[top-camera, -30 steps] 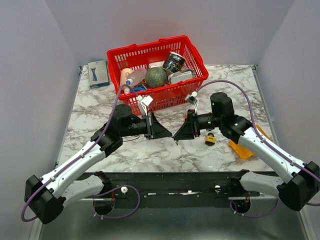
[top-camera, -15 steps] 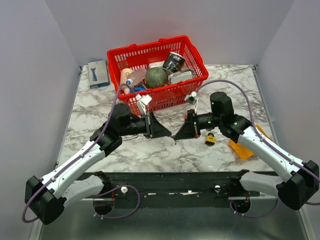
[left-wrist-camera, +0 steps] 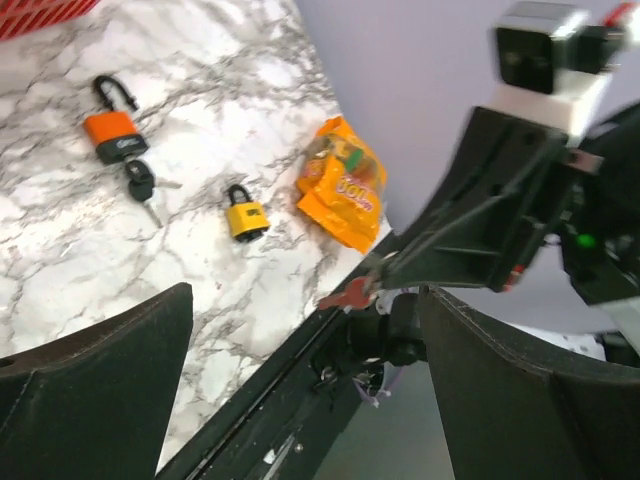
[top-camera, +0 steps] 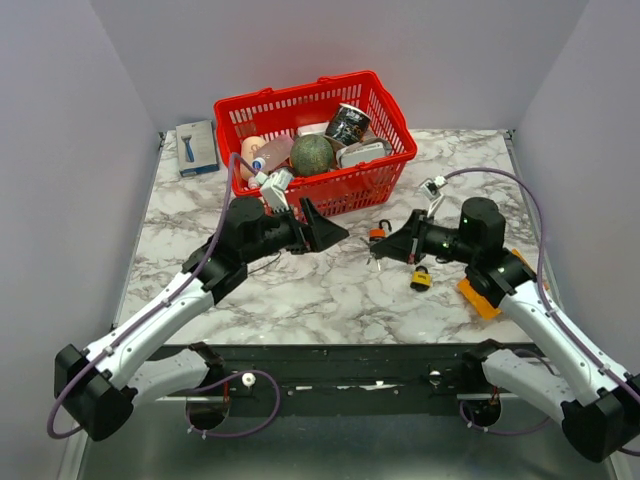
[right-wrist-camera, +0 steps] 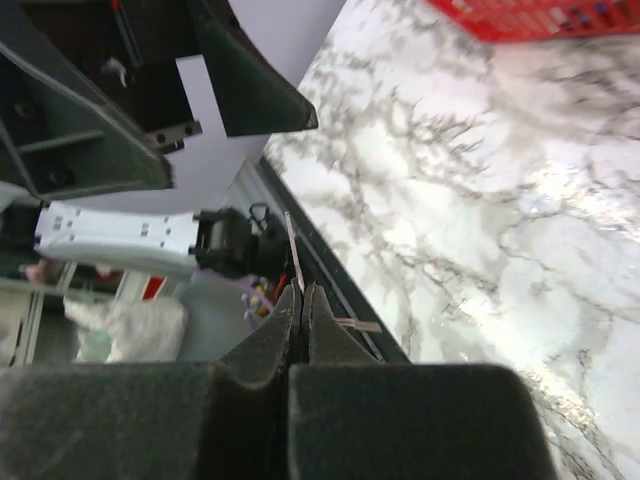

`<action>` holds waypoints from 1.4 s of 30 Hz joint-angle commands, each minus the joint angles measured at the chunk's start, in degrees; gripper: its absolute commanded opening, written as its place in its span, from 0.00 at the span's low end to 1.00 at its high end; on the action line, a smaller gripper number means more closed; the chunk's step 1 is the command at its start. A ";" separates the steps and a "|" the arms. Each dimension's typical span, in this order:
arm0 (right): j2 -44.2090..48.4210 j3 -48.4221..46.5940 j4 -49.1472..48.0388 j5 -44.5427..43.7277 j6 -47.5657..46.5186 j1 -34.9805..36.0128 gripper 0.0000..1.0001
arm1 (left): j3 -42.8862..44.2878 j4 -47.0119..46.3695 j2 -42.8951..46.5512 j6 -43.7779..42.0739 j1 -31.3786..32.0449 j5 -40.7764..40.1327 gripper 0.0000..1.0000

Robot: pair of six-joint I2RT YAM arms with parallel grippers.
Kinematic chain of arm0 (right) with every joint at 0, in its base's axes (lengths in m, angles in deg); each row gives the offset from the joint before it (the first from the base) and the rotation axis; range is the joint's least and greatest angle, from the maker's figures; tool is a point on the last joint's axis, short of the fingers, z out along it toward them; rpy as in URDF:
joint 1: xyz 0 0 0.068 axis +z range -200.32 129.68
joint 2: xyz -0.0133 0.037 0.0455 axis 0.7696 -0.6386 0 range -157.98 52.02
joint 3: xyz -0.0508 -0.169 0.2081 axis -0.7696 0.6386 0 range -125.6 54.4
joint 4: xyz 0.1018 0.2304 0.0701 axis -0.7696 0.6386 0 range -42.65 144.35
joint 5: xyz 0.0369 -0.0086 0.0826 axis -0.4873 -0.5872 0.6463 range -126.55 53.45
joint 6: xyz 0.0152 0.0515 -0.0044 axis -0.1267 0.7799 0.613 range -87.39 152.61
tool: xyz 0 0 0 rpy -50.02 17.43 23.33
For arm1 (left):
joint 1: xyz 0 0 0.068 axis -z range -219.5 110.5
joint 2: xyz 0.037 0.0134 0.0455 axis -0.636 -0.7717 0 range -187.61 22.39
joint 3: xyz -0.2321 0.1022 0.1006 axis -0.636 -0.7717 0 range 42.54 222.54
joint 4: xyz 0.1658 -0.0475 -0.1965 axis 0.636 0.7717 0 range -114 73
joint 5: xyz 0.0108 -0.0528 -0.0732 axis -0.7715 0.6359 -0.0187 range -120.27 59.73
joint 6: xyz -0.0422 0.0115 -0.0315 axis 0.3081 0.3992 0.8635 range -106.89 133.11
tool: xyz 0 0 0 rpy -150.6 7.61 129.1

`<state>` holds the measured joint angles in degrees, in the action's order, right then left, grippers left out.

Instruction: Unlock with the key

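A white surface (top-camera: 300, 295) veined with grey marbling fills the middle of the top view, boxed in by plain pale lavender-grey walls: a back wall (top-camera: 330, 40) across the upper frame, a left wall (top-camera: 60, 200) and a right wall (top-camera: 590, 150) slanting down the sides. A black rail (top-camera: 350, 358) runs along its near edge, above a dull grey metal floor (top-camera: 330, 450). The light is soft and even.

From high behind the robot, the top camera looks down on the whole table (top-camera: 300, 292). The left wrist camera peers close toward the right arm (top-camera: 540, 312); both catch the orange padlock (top-camera: 379, 234) and yellow padlock (top-camera: 421, 280). The right wrist camera faces back.
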<state>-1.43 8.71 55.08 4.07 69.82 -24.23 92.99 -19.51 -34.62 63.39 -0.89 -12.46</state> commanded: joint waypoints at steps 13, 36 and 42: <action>5.29 -8.09 14.68 -35.16 0.06 -12.72 0.01 | 30.18 19.75 -33.20 -11.25 15.35 -19.36 0.99; 12.84 -13.72 23.56 -43.96 -5.66 -25.30 0.01 | 53.07 22.39 -61.63 -9.59 20.80 -17.89 0.99; 13.20 -13.72 23.74 -42.82 -4.61 -25.29 0.01 | 63.96 33.62 -72.26 -13.36 22.91 -21.05 0.97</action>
<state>11.27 -4.10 77.44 -37.87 65.10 -49.26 150.72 5.43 -99.71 52.84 20.03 -31.22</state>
